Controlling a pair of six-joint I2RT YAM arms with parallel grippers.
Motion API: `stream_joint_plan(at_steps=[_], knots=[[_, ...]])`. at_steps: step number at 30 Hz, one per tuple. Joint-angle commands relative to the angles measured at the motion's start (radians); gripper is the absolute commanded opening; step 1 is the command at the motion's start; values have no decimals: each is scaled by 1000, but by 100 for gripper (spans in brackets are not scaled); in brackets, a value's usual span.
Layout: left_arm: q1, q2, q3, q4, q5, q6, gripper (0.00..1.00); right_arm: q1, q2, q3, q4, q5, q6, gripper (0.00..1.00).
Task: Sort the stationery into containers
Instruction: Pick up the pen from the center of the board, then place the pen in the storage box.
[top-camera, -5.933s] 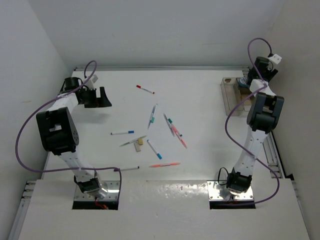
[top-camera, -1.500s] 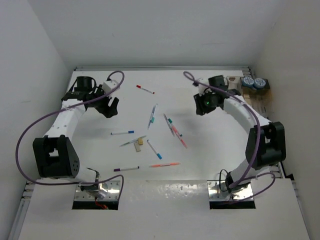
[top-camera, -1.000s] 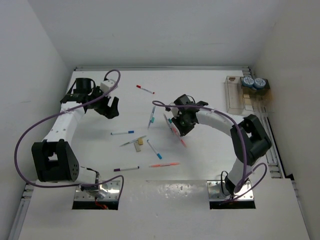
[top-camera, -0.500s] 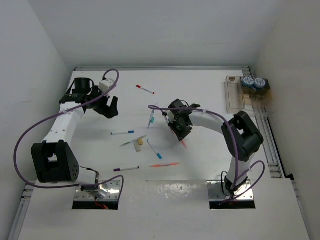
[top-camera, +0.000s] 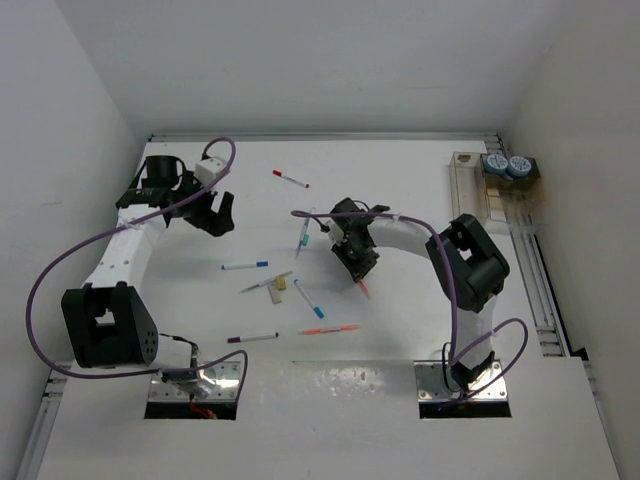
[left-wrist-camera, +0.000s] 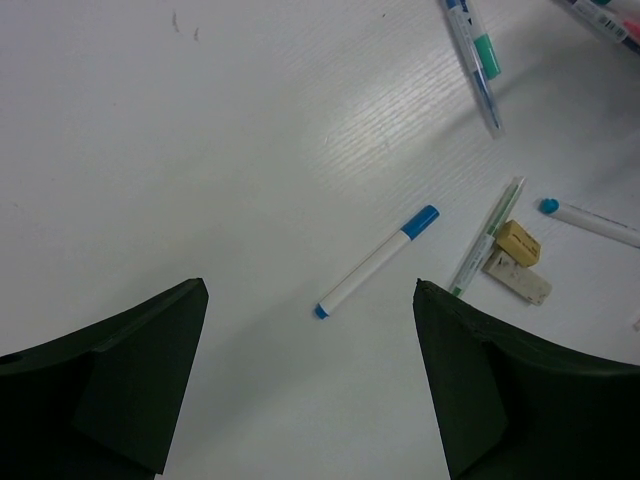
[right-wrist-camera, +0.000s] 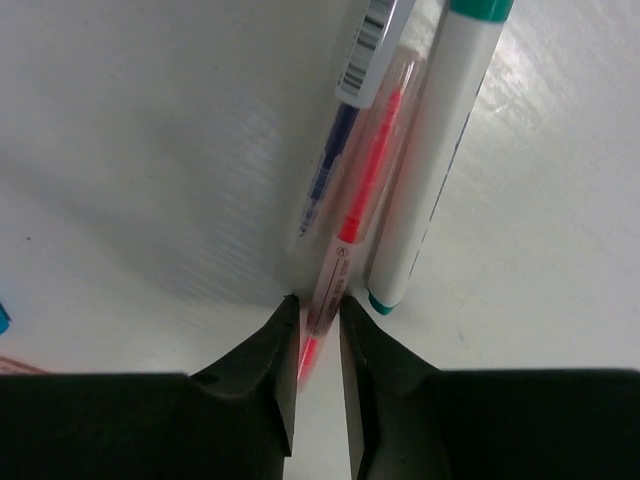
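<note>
Several pens lie spread over the middle of the white table. My right gripper (top-camera: 358, 264) is down among three pens lying side by side, and its jaws are shut on the clear red pen (right-wrist-camera: 366, 196). A dark blue pen (right-wrist-camera: 352, 120) lies to that pen's left and a teal-tipped white pen (right-wrist-camera: 432, 170) to its right. My left gripper (top-camera: 216, 212) is open and empty, held above the table at the left. Below it lies a blue-capped pen (left-wrist-camera: 376, 261). The clear box (top-camera: 466, 190) and the tan box (top-camera: 494, 198) stand at the back right, with two blue-grey rolls (top-camera: 506, 164) beside them.
A red-capped pen (top-camera: 291, 179) lies far back. A teal pen (top-camera: 304, 232), a green pen (top-camera: 266, 282), a tan block (top-camera: 281, 284), an orange pen (top-camera: 329, 329) and a purple-capped pen (top-camera: 253, 339) lie nearer. The tan and white blocks (left-wrist-camera: 518, 257) also show in the left wrist view.
My right arm swung from the boxes at the back right to the pens in the middle, came down and closed on the red pen. My left arm rose a little, then held still.
</note>
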Motion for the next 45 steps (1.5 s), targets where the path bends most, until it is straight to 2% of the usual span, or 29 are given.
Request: stream_joint_plan(at_steps=[1, 3, 8, 15, 18, 23, 24, 26, 27, 31, 33, 38, 45], knots=[[11, -37, 6, 23, -1, -1, 91, 1, 51, 49, 20, 10, 5, 23], [9, -40, 5, 23, -4, 0, 91, 0, 59, 63, 16, 14, 5, 18], [13, -40, 6, 25, -8, 0, 92, 0, 56, 70, -9, 14, 5, 0], [13, -35, 25, 34, 0, -7, 92, 3, -105, 93, -101, -52, 25, 0], [13, -31, 35, 40, 5, -18, 92, -38, -195, 138, -128, -80, 43, 0], [6, -20, 35, 60, 8, -41, 92, -248, -234, 253, -184, -86, 12, 0], [5, -19, 32, 63, 6, -44, 92, -332, -225, 271, -187, -83, -15, 0], [-3, -15, 34, 71, 6, -52, 92, -425, -200, 337, -207, -86, -44, 0], [-6, -14, 31, 77, 3, -50, 92, -515, -183, 362, -210, -88, -73, 0], [-17, 0, 26, 97, 0, -62, 92, -701, -55, 510, -234, -91, -141, 0], [-23, 12, 26, 104, 0, -76, 92, -794, 26, 648, -249, -103, -153, 0], [-27, 34, 32, 117, 3, -92, 92, -859, 180, 834, -294, -129, -141, 0], [-30, 34, 31, 108, -20, -79, 92, -881, 260, 808, -201, -99, -121, 1]])
